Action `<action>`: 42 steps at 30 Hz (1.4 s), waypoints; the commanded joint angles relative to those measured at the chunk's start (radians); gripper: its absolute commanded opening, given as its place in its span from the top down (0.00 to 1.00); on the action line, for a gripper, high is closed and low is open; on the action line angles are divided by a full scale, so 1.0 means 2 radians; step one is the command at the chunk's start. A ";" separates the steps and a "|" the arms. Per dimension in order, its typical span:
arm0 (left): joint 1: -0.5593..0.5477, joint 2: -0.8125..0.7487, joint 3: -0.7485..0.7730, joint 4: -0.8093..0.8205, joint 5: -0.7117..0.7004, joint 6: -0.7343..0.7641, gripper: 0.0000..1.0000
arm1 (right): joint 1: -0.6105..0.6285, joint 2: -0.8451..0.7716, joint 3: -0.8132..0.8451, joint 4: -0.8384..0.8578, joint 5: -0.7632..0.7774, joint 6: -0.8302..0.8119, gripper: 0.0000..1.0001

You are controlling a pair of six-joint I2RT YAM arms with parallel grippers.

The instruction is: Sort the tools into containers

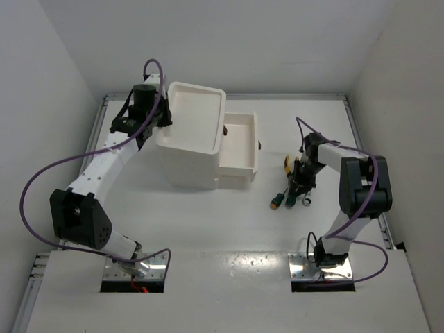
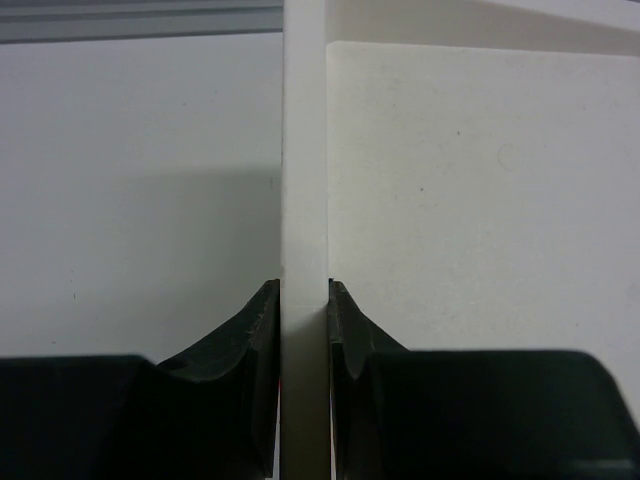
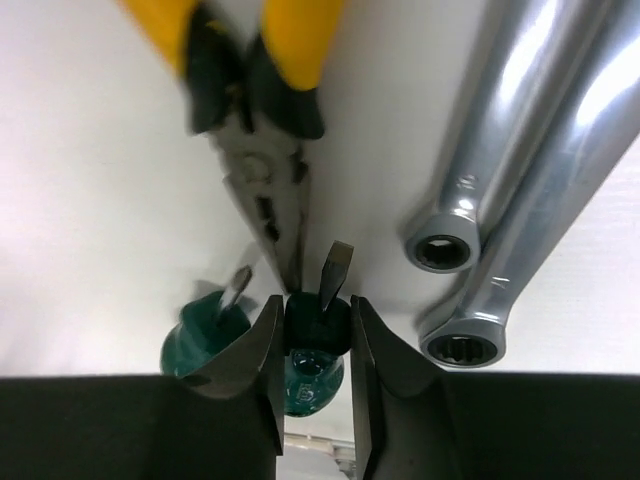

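The white container unit (image 1: pixel 189 149) stands at the back left, with its tray top (image 1: pixel 196 114) and one drawer (image 1: pixel 238 168) pulled out to the right. My left gripper (image 1: pixel 162 118) is shut on the tray's left rim wall (image 2: pixel 305 180), which runs between its jaws. My right gripper (image 1: pixel 300 186) is down among the tools. In the right wrist view it (image 3: pixel 312 302) is shut on the dark collar of a green screwdriver (image 3: pixel 318 322). A second green screwdriver (image 3: pixel 205 342) lies just left. The yellow-handled pliers (image 3: pixel 262 170) lie beyond, and two silver wrenches (image 3: pixel 505 190) lie to the right.
Dark knobs (image 1: pixel 259 145) mark the drawer fronts. From above, the tools cluster under the right gripper: the yellow pliers handle (image 1: pixel 286 164), a green screwdriver end (image 1: pixel 277 202) and a wrench end (image 1: pixel 306 202). White walls enclose the table on three sides.
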 commanded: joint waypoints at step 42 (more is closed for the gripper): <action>0.002 0.073 0.007 -0.068 0.017 -0.044 1.00 | 0.113 -0.066 0.264 0.139 -0.191 0.022 0.36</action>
